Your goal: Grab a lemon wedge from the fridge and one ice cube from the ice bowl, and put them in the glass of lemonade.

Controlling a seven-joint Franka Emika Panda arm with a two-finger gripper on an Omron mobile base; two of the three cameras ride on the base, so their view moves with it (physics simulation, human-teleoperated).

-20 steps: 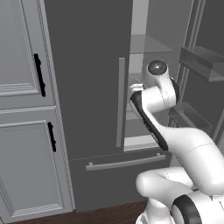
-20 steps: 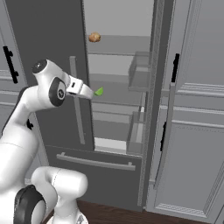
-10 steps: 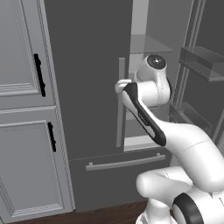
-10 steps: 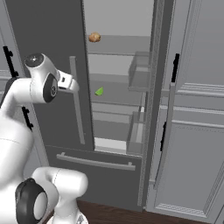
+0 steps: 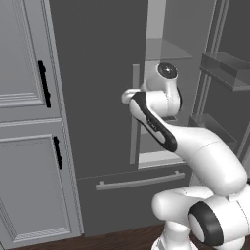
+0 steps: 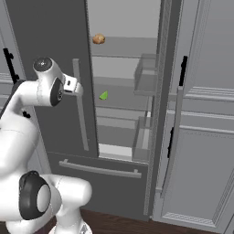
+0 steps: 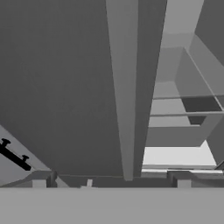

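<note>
Ahead of the base: I see the fridge (image 6: 123,68) with its right door (image 6: 176,91) swung wide and its left door (image 5: 97,88) closed.
Fridge interior: I see clear shelves (image 6: 121,48) stacked in the open right half, and door bins (image 6: 145,84) on the inner face of the open door.
Lemon wedge: I see the lemon wedge (image 6: 104,95) as a tiny yellow-green piece lying on a middle shelf, near the left edge of the opening, well apart from the arm's hand.
Upper shelf: I see a round tan-brown lump (image 6: 98,39) sitting one shelf above the wedge, toward the left.
Arm: I see it rising from the base with the wrist (image 6: 68,85) level with the wedge's shelf, in front of the closed left door and beside that door's vertical bar handle (image 6: 80,112).
Gripper: I see the gripper (image 7: 111,184) with its jaws spread as wide as they go, and nothing between them; the two dark finger tips (image 7: 41,179) sit far apart at the bottom of the hand view.
Hand view: I look along the closed door's bar handle (image 7: 129,87), which runs up the middle, with the lit fridge interior to its right.
Bottom drawer: I see the drawer (image 5: 136,193) closed, its horizontal handle (image 5: 139,181) below the doors.
Surroundings: I see panelled grey cabinets (image 5: 24,122) with black handles (image 5: 44,83) to the left of the fridge, and more on the right (image 6: 205,151).
Glass of lemonade: I cannot tell where it is from these pictures.
</note>
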